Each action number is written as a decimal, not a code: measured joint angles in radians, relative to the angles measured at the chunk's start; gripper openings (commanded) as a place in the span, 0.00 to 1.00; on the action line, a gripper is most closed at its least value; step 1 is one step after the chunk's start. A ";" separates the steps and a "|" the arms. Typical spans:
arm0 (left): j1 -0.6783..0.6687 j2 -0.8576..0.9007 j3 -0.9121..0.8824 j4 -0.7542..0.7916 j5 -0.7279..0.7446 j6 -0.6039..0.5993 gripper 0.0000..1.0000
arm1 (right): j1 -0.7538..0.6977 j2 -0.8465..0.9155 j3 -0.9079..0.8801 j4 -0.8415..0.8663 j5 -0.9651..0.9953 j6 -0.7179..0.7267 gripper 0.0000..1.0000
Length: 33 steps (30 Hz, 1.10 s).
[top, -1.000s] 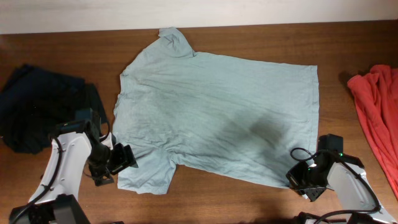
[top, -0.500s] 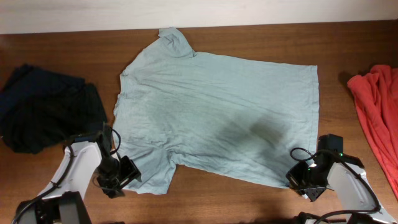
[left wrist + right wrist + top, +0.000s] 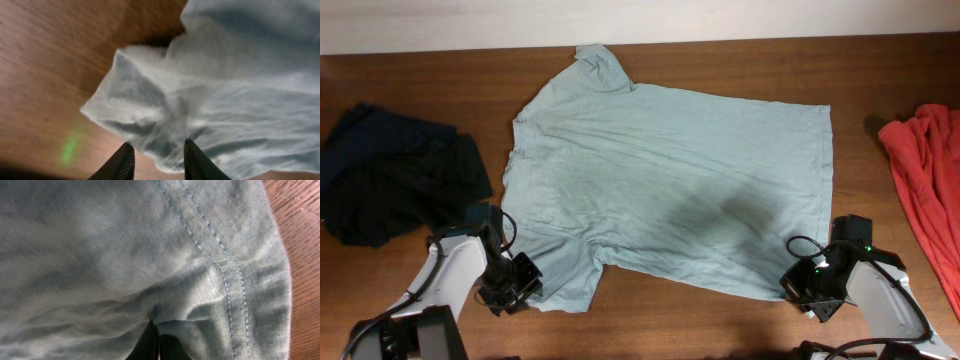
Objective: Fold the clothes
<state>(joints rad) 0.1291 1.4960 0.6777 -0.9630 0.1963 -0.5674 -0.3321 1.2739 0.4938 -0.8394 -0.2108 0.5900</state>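
A pale grey-blue T-shirt lies spread flat across the middle of the table, collar to the far left. My left gripper sits at the outer edge of its near-left sleeve. In the left wrist view the left gripper has its fingers apart, and the sleeve's edge lies between them. My right gripper is at the near-right hem corner. The right wrist view shows the right gripper shut, pinching a fold of the T-shirt beside the stitched hem.
A navy garment lies bunched at the left, just beyond my left arm. A red garment lies at the right edge. Bare wooden table runs along the near side, between the two arms.
My left gripper has moved nearer and slightly right onto the sleeve's edge, and its jaws have narrowed. The right gripper and the T-shirt have stayed still.
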 measured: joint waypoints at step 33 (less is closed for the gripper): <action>-0.063 -0.080 0.398 -0.113 -0.024 0.037 0.00 | 0.000 0.010 0.312 -0.261 -0.057 -0.183 0.04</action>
<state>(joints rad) 0.0666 1.4155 1.0760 -1.0760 0.1719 -0.5304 -0.3321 1.2839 0.8055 -1.1000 -0.2680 0.4072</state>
